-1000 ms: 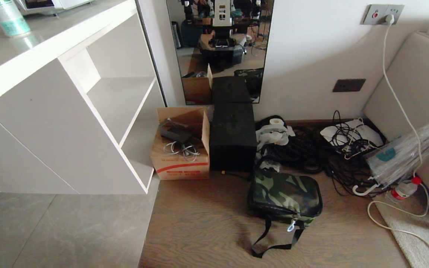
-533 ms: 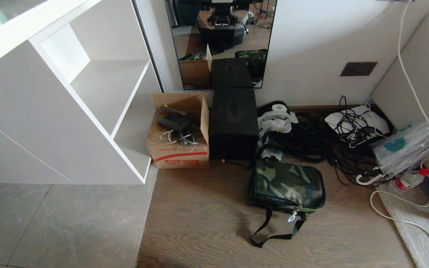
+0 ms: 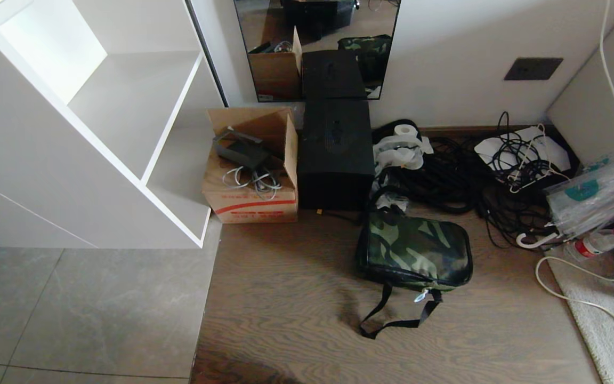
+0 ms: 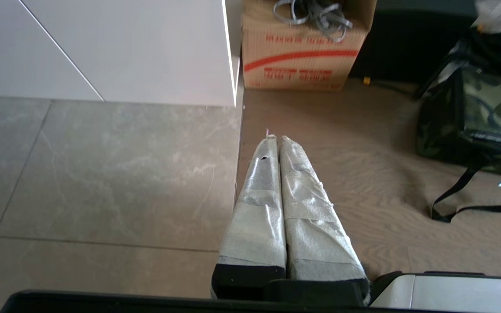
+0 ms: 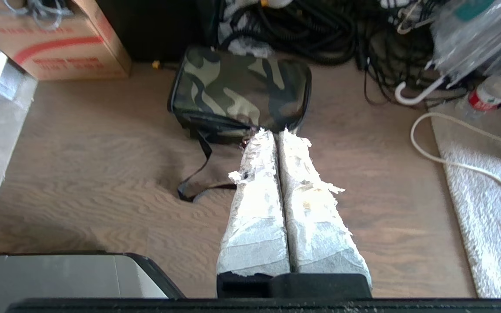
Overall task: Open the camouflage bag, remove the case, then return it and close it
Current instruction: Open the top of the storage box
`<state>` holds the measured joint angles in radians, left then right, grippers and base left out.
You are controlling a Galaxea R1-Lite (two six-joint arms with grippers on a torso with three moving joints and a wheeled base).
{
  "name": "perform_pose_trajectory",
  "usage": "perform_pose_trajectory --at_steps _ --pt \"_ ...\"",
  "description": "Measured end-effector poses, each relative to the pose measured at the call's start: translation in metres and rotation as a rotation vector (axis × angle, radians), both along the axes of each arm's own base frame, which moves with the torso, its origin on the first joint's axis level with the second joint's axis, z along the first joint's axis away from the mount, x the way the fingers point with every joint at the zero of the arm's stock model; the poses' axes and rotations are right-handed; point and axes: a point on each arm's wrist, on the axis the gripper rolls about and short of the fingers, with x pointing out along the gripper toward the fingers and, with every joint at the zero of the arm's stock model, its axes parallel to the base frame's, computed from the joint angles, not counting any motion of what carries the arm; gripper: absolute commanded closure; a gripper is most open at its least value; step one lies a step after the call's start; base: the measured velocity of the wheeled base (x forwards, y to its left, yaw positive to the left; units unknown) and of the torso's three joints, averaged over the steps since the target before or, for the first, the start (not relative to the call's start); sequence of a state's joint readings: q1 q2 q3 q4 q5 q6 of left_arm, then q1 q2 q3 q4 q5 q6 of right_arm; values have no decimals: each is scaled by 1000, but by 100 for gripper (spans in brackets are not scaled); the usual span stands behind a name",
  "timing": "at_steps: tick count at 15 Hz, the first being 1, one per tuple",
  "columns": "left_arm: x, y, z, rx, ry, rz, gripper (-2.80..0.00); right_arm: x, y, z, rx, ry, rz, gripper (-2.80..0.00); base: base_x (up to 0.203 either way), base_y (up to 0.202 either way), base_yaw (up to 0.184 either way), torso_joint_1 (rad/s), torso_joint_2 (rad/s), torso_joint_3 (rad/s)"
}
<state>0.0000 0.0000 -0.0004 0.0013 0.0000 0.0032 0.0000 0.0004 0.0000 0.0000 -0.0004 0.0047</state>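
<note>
**Two end effectors parked, bag unopened**

Both the left end effector (image 4: pixel 275 138) and the right end effector (image 5: pixel 272 131) were seen pressed closed, empty, above the floor (image 3: pixel 296 298). The camouflage bag (image 3: pixel 413 250) lay zipped beyond them; the zipper pull should be approached squarely. Farther off, a cardboard box (image 3: pixel 251 200), black box (image 3: pixel 334 160) and mirror (image 3: pixel 315 48) were noted.

One camouflage bag (image 3: pixel 414 249), one cardboard box (image 3: pixel 251 181), one black box (image 3: pixel 334 154), one bottle (image 3: pixel 601 241)
</note>
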Motion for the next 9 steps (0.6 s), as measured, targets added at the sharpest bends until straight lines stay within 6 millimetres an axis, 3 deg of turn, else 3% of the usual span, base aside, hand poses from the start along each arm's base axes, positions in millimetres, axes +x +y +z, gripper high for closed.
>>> perform_pose_trajectory --at_steps 9 --pt "0 0 0 0 0 0 0 0 0 0 0 0 0 0 0 0 0 2 2 -196"
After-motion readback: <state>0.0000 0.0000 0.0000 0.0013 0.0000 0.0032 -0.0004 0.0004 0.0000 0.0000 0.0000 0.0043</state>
